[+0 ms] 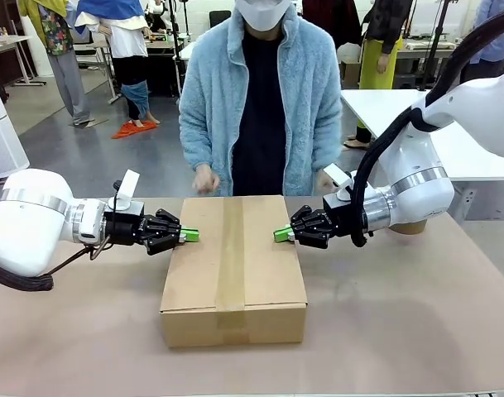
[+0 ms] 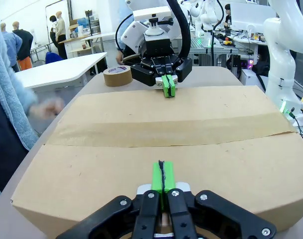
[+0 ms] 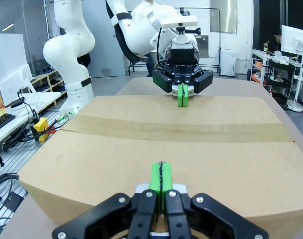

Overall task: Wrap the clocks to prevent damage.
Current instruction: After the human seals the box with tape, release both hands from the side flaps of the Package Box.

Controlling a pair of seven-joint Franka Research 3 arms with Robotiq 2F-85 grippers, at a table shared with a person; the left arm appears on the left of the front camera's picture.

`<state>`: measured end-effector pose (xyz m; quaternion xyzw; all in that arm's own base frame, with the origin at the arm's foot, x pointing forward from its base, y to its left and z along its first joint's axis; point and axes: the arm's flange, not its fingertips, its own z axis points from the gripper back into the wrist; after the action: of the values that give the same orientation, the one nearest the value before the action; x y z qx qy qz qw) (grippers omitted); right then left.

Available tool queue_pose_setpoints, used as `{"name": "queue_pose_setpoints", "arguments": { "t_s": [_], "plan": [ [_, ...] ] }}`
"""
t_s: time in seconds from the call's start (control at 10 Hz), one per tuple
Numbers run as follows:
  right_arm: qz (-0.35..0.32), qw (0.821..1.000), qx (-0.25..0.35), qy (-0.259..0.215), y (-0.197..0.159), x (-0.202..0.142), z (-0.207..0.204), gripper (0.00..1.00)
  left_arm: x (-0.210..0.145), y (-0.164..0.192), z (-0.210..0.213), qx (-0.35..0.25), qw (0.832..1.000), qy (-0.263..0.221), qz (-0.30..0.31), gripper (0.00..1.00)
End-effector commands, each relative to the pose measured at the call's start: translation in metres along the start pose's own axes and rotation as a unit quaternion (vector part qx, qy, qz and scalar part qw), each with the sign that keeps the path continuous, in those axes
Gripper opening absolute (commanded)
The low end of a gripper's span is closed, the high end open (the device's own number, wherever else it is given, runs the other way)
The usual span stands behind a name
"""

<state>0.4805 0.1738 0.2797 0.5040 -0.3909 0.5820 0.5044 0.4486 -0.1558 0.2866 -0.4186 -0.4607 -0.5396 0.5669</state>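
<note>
Both grippers pinched closed, empty: left gripper [image 1: 190, 236] and right gripper [image 1: 280, 235] press the opposite top edges of the taped brown cardboard box [image 1: 232, 273] mid-table (clocks presumably inside). Sealing step, I judge. Next: steady hold while the person stands at the table.

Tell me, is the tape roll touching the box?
Apart. The left wrist view shows the tape roll on the table beyond the cardboard box, bare tabletop between them.
</note>
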Motion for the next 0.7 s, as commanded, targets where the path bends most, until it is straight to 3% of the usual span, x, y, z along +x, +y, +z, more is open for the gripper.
{"name": "queue_pose_setpoints", "arguments": {
  "t_s": [0.0, 0.6],
  "plan": [
    [0.005, 1.000, -0.003, 0.005, 0.0009, -0.0032, -0.0015, 0.01, -0.0039, -0.0010, -0.0011, 0.002, 1.000, 0.005, -0.001, 0.00],
    [0.005, 1.000, -0.003, 0.005, 0.0009, -0.0032, -0.0015, 0.01, -0.0039, -0.0010, -0.0011, 0.002, 1.000, 0.005, -0.001, 0.00]
  ]
}}
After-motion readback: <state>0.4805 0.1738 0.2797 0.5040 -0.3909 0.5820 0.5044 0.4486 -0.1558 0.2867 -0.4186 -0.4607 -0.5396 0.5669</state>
